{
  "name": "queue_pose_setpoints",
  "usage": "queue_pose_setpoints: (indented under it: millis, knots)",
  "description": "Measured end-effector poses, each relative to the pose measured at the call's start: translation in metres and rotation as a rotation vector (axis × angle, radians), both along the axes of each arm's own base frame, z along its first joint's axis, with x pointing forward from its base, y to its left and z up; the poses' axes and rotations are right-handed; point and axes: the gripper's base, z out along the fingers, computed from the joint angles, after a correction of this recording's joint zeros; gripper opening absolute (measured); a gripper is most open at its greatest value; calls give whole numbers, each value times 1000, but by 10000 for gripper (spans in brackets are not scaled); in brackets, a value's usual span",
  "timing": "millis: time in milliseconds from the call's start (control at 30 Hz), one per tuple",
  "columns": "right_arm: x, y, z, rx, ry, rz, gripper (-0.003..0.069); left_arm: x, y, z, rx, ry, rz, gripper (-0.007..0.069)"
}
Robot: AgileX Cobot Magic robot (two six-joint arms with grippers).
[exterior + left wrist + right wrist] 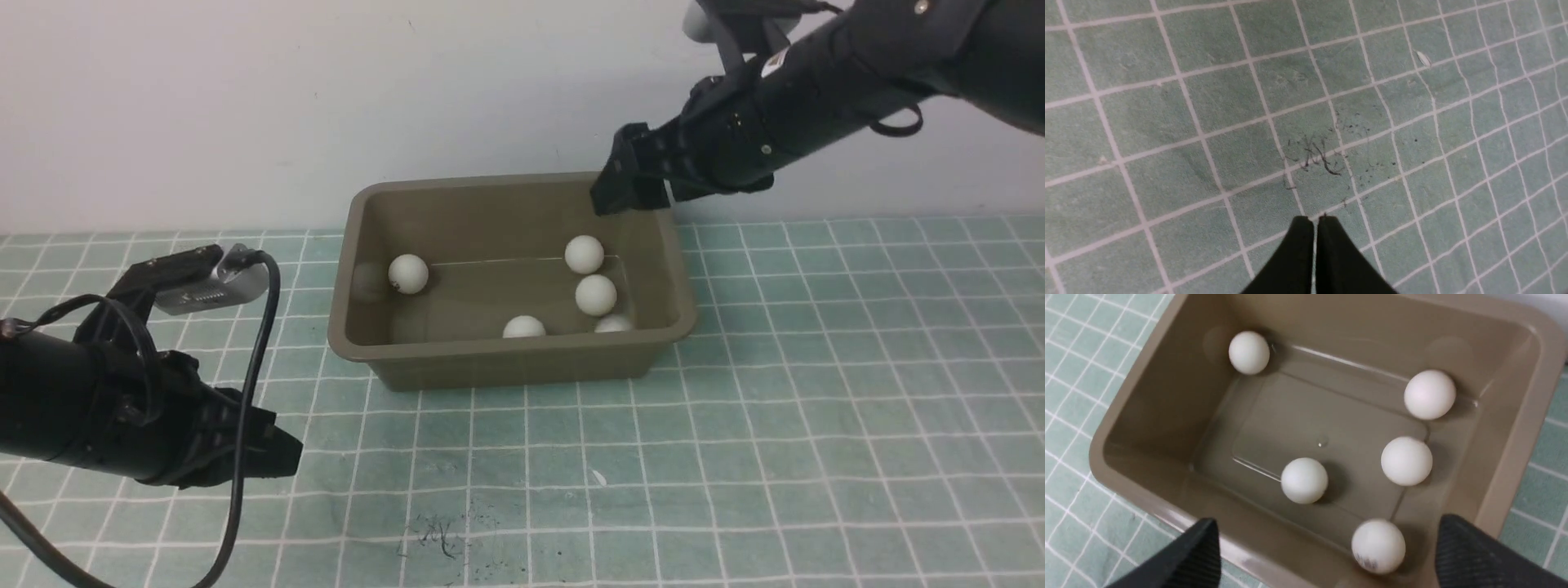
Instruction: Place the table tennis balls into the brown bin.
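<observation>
Five table tennis balls (pixel 1304 480) lie in the brown bin (pixel 506 349), all just below the right gripper (pixel 630 194), whose jaws stand wide apart and hold nothing. The step now is likely a clean retreat: rise straight up, clear of the rim under it, without nudging the bin. The left gripper (pixel 1314 222), pinched together and empty, hangs over gridded mat (pixel 1208 102), well apart from the bin

- Over the brown bin (pixel 1546 375), right gripper (pixel 1327 521) spread wide at the 6 o'clock rim.
- 5 table tennis balls (pixel 1406 460) inside, all apart: at 11, 2, 4, 5 and, nearer centre, 6 o'clock.
- Dark print on the 5 o'clock one.
</observation>
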Motion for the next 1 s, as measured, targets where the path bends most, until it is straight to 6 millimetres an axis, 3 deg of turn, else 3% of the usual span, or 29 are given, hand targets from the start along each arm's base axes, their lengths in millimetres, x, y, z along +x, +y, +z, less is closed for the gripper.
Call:
queue_pose_setpoints:
  millis: [100, 167, 233, 267, 300, 333, 367, 400, 467, 500, 533, 600, 633, 667, 700, 767, 900, 1000]
  knots:
    - [-5, -4, 13, -30, 28, -15, 674, -2, -1, 0, -10, 15, -17, -5]
    - [-17, -14, 30, -95, 28, -42, 603, -5, -2, 3, -15, 14, -26, -5]
    - [-48, -38, 72, -203, -39, -95, 361, -9, -2, 10, -14, -14, -29, -5]
    - [-51, -42, 75, -224, -42, -104, 340, -10, -2, 11, -13, -21, -29, -5]
    - [-64, -49, 90, -235, -71, -128, 251, -11, -2, 14, -12, -33, -28, -5]
    - [-97, -68, 123, -259, -141, -184, 108, -15, -2, 22, -6, -74, -23, -5]
    - [-120, -80, 144, -240, -197, -224, 66, -18, -2, 27, -1, -104, -18, -5]
    - [-135, -87, 155, -232, -232, -252, 37, -21, -2, 31, 2, -128, -14, -5]
    - [-203, -114, 190, -136, -377, -311, -1, -29, -2, 44, 12, -200, -8, -5]
    - [-208, -116, 190, -129, -383, -315, -2, -30, -2, 45, 13, -205, -7, -5]
    - [-260, -134, 200, -41, -504, -343, -10, -36, -2, 53, 19, -252, -3, -5]
    - [-312, -153, 193, 69, -651, -368, -12, -43, -3, 62, 24, -298, -4, -5]
    - [-309, -152, 190, 69, -649, -369, -12, -45, -3, 64, 24, -307, -4, -5]
    - [-345, -165, 176, 157, -777, -383, -12, -50, -3, 69, 23, -336, -2, -5]
    - [-349, -166, 167, 176, -805, -385, -13, -53, -4, 73, 21, -355, -1, -5]
    - [-383, -178, 130, 265, -966, -392, -13, -62, -5, 81, 16, -407, 6, -5]
    - [-401, -183, 63, 372, -1137, -390, -13, -79, -6, 96, 16, -499, 13, -5]
    - [-394, -179, 43, 399, -1155, -384, -13, -92, -6, 104, 12, -547, 25, -5]
